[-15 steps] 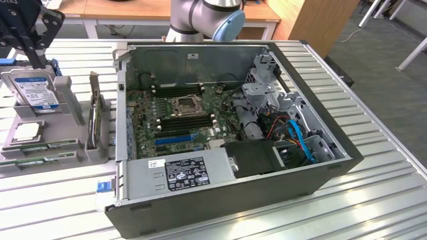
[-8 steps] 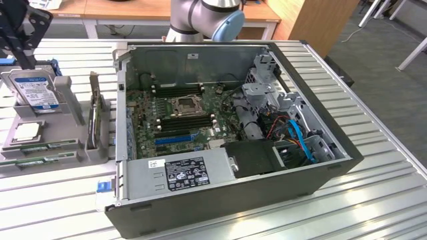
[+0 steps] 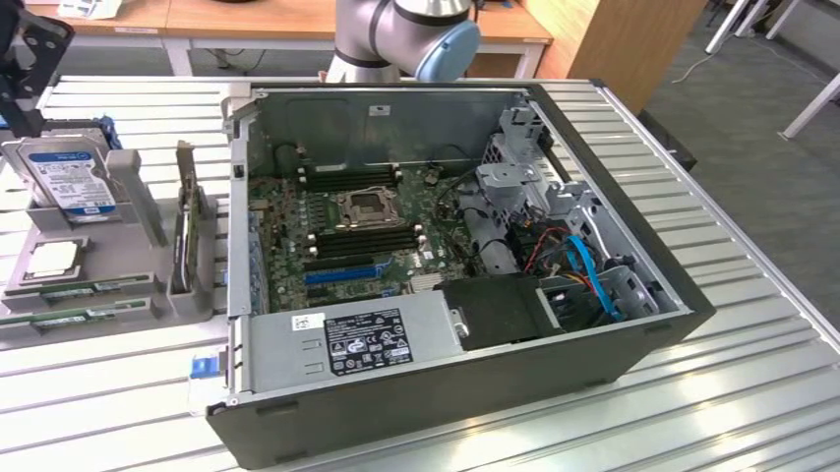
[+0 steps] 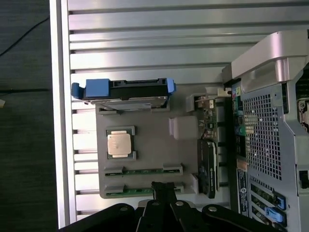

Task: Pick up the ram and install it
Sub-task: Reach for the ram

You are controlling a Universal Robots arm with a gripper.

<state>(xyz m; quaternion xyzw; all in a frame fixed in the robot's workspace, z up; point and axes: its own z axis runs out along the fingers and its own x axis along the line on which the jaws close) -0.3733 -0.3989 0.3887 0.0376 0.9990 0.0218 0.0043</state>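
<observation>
Black gripper point(image 4: 163, 187) fingers pressed together, empty. Hangs directly above the ram point(image 4: 135, 192), well clear of it, in the grey tray point(image 4: 145, 145) beside a second stick point(image 4: 142, 170). Stands on its long edge, long axis pointing toward the computer case point(image 3: 459, 393), at the exterior view's right.

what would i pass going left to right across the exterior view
hard drive → upright expansion card → cpu socket on the motherboard → blue cables inside the case
</observation>
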